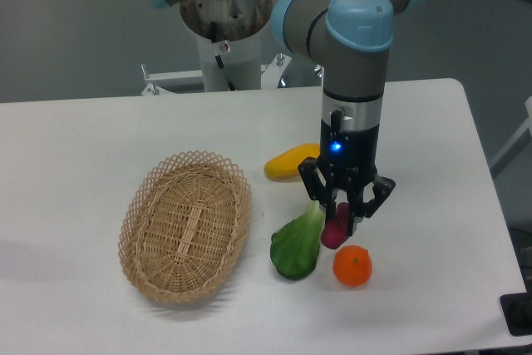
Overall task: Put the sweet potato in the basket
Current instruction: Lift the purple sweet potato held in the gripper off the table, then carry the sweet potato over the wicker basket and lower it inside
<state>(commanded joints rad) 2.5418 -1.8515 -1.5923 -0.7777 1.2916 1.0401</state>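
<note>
The sweet potato (336, 230) is a small magenta-purple piece held in my gripper above the white table. My gripper (339, 220) is tilted above it. Its jaws are closed on it, with one finger on each side of the sweet potato's upper end, which they partly hide. The sweet potato is lifted clear of the table. The basket (187, 224), oval tan wicker, lies to the left of the gripper and holds nothing.
A green leafy vegetable (298, 244) lies on the table, below and left of the lifted sweet potato. An orange (352, 265) sits just to its front right. A yellow oblong vegetable (290, 162) lies behind the gripper. The robot base (226, 31) stands at the table's back edge.
</note>
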